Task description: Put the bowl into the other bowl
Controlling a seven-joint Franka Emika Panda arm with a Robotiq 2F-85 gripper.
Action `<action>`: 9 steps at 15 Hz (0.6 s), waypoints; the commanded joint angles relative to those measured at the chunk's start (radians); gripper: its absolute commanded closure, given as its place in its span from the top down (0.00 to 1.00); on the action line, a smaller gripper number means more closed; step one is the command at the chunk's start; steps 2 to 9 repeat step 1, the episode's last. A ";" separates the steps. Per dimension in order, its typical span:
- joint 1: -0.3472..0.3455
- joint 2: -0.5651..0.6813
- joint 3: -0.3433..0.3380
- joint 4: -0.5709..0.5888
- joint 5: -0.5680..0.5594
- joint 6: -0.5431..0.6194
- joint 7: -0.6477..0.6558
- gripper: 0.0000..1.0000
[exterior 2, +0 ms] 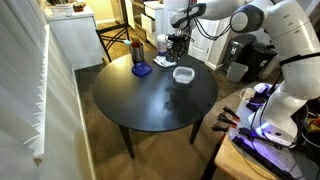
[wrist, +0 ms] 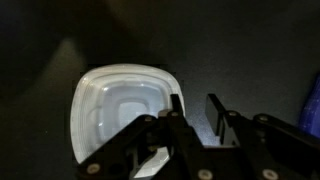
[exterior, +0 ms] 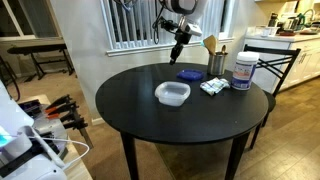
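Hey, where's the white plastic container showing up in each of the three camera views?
Exterior view: the white plastic container sits at picture centre, mid-way across the round black table.
Exterior view: the container is right of centre in the upper half, toward the table's right rim.
Wrist view: it is large, lower left of centre, just left of the gripper.
Shared landmark: the dark tabletop under it.
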 commanded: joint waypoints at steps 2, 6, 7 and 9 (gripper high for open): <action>-0.001 0.003 0.000 0.004 0.000 -0.003 0.000 0.33; -0.001 0.003 0.000 0.004 0.000 -0.003 0.000 0.33; -0.001 0.003 0.000 0.004 0.000 -0.003 0.000 0.33; -0.001 0.003 0.000 0.004 0.000 -0.003 0.000 0.33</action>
